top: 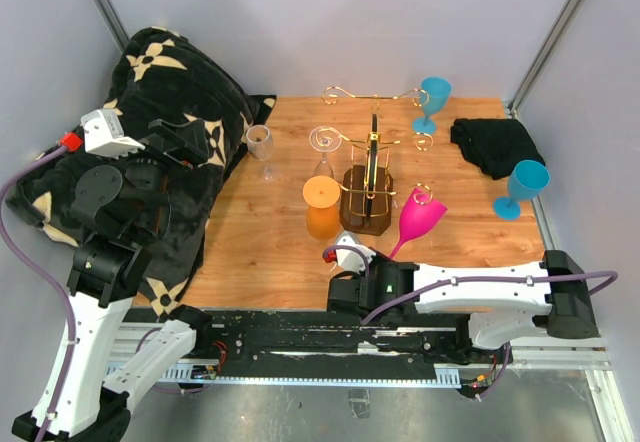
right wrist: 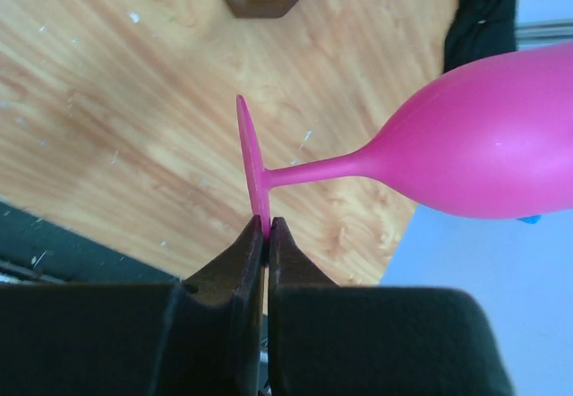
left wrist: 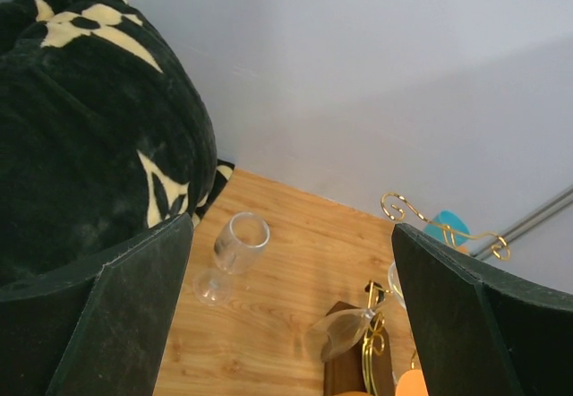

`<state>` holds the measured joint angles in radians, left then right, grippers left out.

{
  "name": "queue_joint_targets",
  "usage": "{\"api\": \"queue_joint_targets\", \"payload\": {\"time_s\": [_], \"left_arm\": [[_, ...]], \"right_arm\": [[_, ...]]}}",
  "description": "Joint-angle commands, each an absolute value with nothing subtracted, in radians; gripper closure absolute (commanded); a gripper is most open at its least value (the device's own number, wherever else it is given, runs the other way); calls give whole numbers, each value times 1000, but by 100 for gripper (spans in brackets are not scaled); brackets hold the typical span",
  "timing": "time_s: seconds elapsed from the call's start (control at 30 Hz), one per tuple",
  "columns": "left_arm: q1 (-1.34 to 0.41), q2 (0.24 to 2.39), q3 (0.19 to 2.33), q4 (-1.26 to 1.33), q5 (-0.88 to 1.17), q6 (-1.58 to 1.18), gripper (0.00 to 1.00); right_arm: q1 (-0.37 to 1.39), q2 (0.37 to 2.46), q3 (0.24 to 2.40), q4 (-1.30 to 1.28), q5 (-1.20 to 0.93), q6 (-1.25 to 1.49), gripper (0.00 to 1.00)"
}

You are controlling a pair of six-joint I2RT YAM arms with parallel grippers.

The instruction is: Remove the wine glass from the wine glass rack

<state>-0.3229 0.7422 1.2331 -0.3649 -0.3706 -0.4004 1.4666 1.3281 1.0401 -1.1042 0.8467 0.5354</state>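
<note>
Right pincer (right wrist: 267, 226) is clamped tight on the edge of the pink wine glass (right wrist: 483, 150) foot, with the thin rim pinched between both fingers. I judge it's an edge grip because the foot is the only flat part facing the arm, and the bowl is too wide and slick. The glass is held above the surface (top: 260, 247), tilted, with its foot toward the arm and its bowl pointing away. It sits just right of the wine glass rack (top: 368, 187). The wrist view shows no gold wire around the stem, so I judge it free of its slot. In the overhead view the bowl's rim is near one scroll end, and I can't tell if they touch. So the task glass is in the air, in the right pincer, beside the rack's dark base, not yet set down.

Left pincer (top: 188, 140) has its fingers wide apart and holds nothing. It is raised over the black patterned blanket (top: 170, 72) at the left, probably parked there so it doesn't crowd the rack. Its camera looks down on a loose clear glass (left wrist: 240, 244) standing on the wood.

An orange glass (top: 322, 207) is right beside the rack base; I can't tell whether it hangs or stands. A second clear glass (left wrist: 340, 331) tilts by the rack, likely hung.

Risk: with a thin edge grip and the bowl far out, the glass could pivot or slip. I'd draw it slowly away from the scroll, then lower it onto bare wood.
</note>
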Motion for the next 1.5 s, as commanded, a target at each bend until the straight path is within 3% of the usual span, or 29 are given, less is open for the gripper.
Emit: {"api": "queue_joint_targets", "payload": {"time_s": [0.0, 0.2, 0.4, 0.6, 0.87, 1.47], "left_arm": [[-320, 736, 1247, -365, -397, -377, 0], [-320, 729, 1233, -350, -385, -389, 0], [-319, 720, 1233, -347, -386, -382, 0], [-320, 710, 1232, -345, -399, -346, 0], [-319, 717, 1205, -321, -371, -353, 0], [-319, 710, 1163, -274, -360, -354, 0]], "right_arm": [[1472, 1318, 1023, -1096, 1045, 470, 99], [1448, 1435, 1043, -1057, 1003, 483, 99], [1469, 1655, 1088, -1158, 1013, 722, 99], [1503, 1730, 1027, -1151, 1011, 838, 99], [1524, 1940, 1176, -1414, 1094, 1105, 99], [1521, 2195, 1130, -1284, 1094, 1248, 99]]}}
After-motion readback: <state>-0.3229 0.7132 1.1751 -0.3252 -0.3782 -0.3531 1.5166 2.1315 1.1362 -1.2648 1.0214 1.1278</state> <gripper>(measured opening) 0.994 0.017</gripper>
